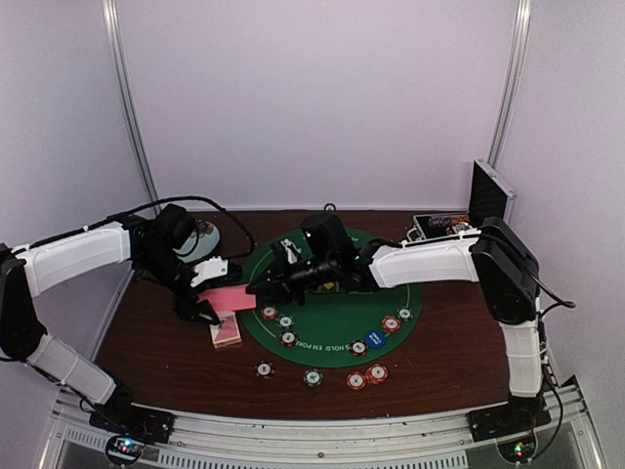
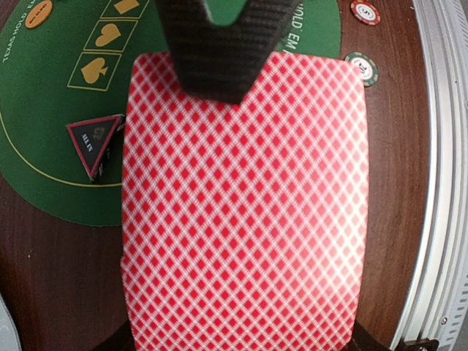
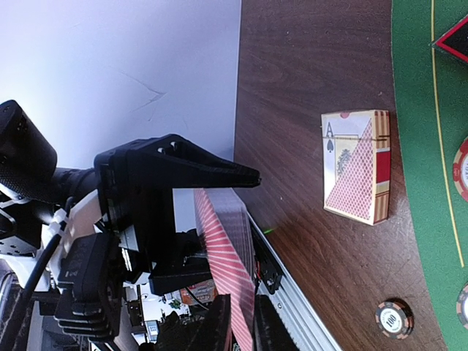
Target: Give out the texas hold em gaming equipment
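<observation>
At the left, the left gripper (image 1: 208, 301) is clamped on a stack of pink-backed playing cards (image 2: 245, 212), held flat above the wooden table (image 1: 146, 342) at the left edge of the green mat (image 1: 322, 327). One finger (image 2: 216, 51) lies across the top card's back. Just near of it, one card box (image 3: 356, 164) lies on the wood. One black-red triangle marker (image 2: 95, 145) sits on the mat's left edge, partly hidden by the cards.

The right gripper (image 1: 266, 283) hovers over the left part of the mat, pointing at the held cards. Its jaws are nearly shut.

I count ten striped chips (image 1: 270, 313): six on the mat and four along or past its near edge. One blue disc (image 1: 374, 339) lies among the right-hand chips, and one orange disc (image 2: 38, 13) is on the mat.
</observation>
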